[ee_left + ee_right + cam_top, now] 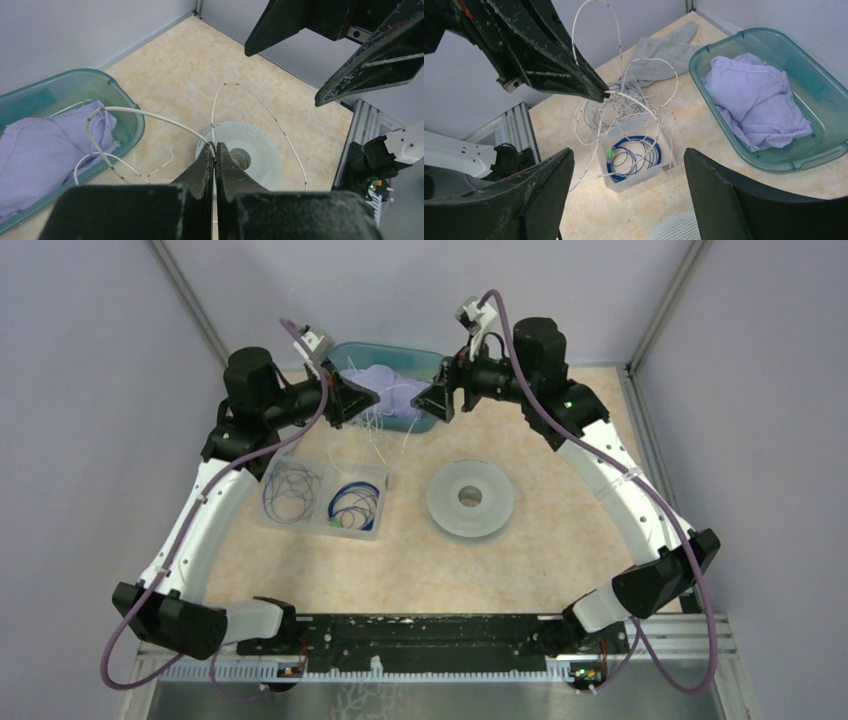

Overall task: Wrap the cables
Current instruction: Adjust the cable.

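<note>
1. A black rail runs along the near edge and carries two arm bases: the left arm and the right arm. Each arm has one purple cord.
2. Past the rail, near mid-counter, stand one clear tray and one round, pale spool with a hole in its middle. They sit side by side but apart, with the tray on the left.
3. The tray has two compartments. The blue cables lie in them as two bunches: thin dark loops on the left and a tight bright coil on the right.
4. Above the tray's far side, the two end effectors face each other.
5. The left end effector is pressed together, pinching one white cable at its fingertips.
6. That cable is held in the air. Its loose loops hang towards the tray and arc over the tub's near rim.
7. The right end effector is spread wide and holds nothing.
8. Behind them sits one teal tub holding one crumpled lilac cloth.
9. One grey glove lies flat on the counter beside the tub.
10. The counter is pale beige with a marbled look.
11. Plain grey walls close it in on three sides, with metal posts at the two far corners.
</note>
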Tool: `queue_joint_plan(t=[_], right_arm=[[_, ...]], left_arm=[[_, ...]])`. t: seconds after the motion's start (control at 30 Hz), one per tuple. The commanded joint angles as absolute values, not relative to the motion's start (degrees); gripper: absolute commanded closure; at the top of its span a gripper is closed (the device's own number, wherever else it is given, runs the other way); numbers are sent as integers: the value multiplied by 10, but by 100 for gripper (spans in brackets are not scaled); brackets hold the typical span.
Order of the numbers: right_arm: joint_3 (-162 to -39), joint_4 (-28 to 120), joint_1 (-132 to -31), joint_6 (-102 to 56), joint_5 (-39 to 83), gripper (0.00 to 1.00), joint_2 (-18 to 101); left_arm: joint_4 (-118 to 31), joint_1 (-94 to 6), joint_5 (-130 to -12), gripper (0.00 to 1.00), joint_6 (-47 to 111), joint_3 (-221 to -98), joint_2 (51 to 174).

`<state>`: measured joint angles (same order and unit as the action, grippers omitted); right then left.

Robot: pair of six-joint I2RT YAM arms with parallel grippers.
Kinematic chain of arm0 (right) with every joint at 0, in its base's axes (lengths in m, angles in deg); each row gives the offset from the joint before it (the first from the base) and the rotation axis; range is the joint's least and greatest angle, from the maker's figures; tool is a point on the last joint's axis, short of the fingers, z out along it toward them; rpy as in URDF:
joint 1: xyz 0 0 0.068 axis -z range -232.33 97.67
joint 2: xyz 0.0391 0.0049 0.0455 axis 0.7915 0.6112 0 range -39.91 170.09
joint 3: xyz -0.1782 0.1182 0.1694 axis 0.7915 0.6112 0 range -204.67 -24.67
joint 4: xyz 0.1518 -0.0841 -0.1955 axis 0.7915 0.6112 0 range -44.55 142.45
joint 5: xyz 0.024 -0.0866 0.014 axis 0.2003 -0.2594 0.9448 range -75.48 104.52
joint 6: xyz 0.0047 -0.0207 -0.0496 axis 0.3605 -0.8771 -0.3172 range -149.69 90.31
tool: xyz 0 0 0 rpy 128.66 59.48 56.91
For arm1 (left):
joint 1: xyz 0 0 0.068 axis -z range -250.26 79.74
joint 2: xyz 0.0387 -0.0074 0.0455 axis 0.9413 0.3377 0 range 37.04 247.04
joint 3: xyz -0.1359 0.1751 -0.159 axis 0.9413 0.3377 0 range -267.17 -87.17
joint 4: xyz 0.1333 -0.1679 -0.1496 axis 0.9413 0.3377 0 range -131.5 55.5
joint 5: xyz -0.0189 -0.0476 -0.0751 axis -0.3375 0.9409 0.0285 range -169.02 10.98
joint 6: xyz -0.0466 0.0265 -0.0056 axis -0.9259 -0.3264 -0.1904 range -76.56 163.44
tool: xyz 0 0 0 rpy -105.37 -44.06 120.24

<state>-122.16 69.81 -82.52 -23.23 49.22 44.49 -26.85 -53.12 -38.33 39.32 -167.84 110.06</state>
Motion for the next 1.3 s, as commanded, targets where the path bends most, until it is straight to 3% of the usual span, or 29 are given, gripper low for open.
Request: queue_joint_plan(t=[0.0, 0.17, 0.4, 0.47, 0.57, 0.67, 1.0, 1.27], right_arm=[[-1222, 658, -822, -198, 463, 21, 444], [-1212, 656, -823, -190, 461, 27, 462], [-1179, 639, -830, -185, 484, 47, 481], [-1177, 630, -830, -179, 500, 64, 484], [-1198, 648, -830, -204, 496, 100, 484], [-1222, 679, -827, -262, 449, 100, 462], [-1334, 794, -818, -447, 318, 100, 391], [-1448, 861, -818, -506, 301, 100, 417]], left_arm=[[-315, -521, -352, 100, 367, -1661, 1102], [-332, -518, -337, 100, 351, -1650, 1102], [-350, -516, -320, 100, 338, -1640, 1102], [-360, -515, -317, 100, 333, -1629, 1101], [-373, -515, -324, 100, 335, -1611, 1098], [-394, -517, -335, 96, 338, -1585, 1087], [-351, -518, -257, 38, 441, -1584, 1090], [-155, -517, -195, 5, 648, -1696, 1127]])
